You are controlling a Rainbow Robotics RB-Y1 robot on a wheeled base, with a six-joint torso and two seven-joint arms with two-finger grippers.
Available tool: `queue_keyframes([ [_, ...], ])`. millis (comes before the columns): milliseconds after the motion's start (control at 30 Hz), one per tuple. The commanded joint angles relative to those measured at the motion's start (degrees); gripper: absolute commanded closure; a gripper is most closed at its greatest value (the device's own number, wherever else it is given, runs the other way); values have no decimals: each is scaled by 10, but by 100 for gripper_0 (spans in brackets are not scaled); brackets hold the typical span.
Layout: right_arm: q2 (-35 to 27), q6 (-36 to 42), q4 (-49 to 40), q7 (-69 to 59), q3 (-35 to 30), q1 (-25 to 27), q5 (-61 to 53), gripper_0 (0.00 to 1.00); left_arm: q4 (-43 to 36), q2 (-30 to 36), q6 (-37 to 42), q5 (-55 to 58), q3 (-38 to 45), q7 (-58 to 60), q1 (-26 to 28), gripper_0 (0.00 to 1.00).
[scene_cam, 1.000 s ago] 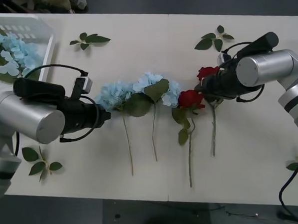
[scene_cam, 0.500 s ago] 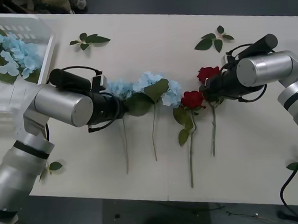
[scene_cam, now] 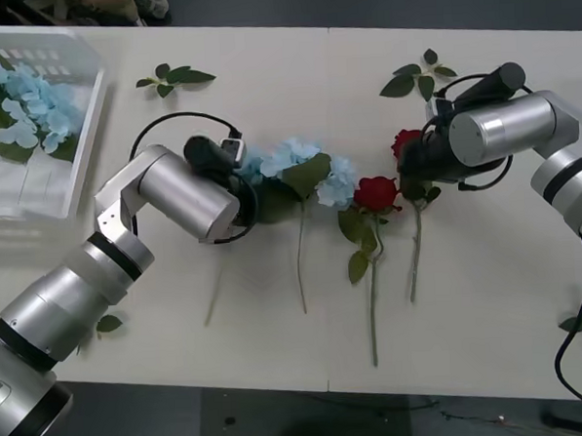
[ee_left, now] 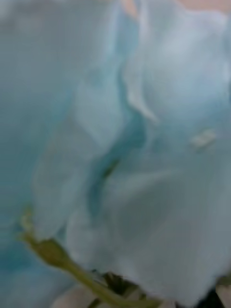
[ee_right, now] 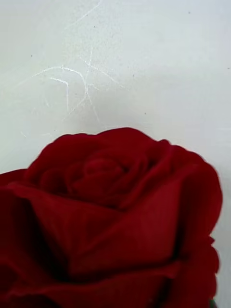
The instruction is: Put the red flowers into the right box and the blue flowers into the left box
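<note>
On the pale desk (scene_cam: 278,336) four artificial flowers lie in a row with their thin green stems pointing toward the near edge, so each bloom faces the far side where an arm can come down on it. The two small deep-red fabric roses (scene_cam: 376,192) lie right of centre, and the two fluffy pale sky-blue hydrangea heads (scene_cam: 308,168) lie beside them toward the left, the kinds already grouped on the side of their own box. The right pincer (scene_cam: 407,163) sits down on the farther-right rose, whose bloom looms close in the right wrist view (ee_right: 110,216); I cannot tell whether its fingers are spread or pinching. The left pincer (scene_cam: 242,181) is buried in the leftmost blue head, petals pressed against its wrist camera (ee_left: 115,144), and its state too is hidden; that flower's stem slants toward the near left, which suggests it is being gripped or nudged. At the far left stands the large shallow white plastic tray with a flared rim (scene_cam: 89,121), holding blue hydrangeas with their big leaves (scene_cam: 26,105). Loose green leaf sprigs (scene_cam: 171,78) lie scattered about.
</note>
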Motion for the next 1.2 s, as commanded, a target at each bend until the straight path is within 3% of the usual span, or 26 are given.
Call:
queue_keyframes([
  [33, 0, -1, -3, -4, -3, 4, 2, 100, 2, 8, -4, -20, -15, 26, -6, 100],
  [433, -10, -1, -1, -1, -7, 2, -6, 100, -6, 32, -2, -25, -15, 22, -6, 100],
  [700, -72, 93, -98, 9, -53, 1, -8, 100, -185, 146, 148, 38, 4, -8, -6, 100],
  [867, -135, 181, -175, 19, -97, 1, -8, 100, -302, 225, 268, 117, 86, -86, -5, 100],
  [967, -172, 230, -204, 26, -127, 1, -2, 100, -334, 263, 324, 144, 151, -166, -6, 100],
  [1200, -229, 283, -200, 129, -193, 0, 56, 100, -286, 328, 390, 196, 275, -329, -5, 100],
])
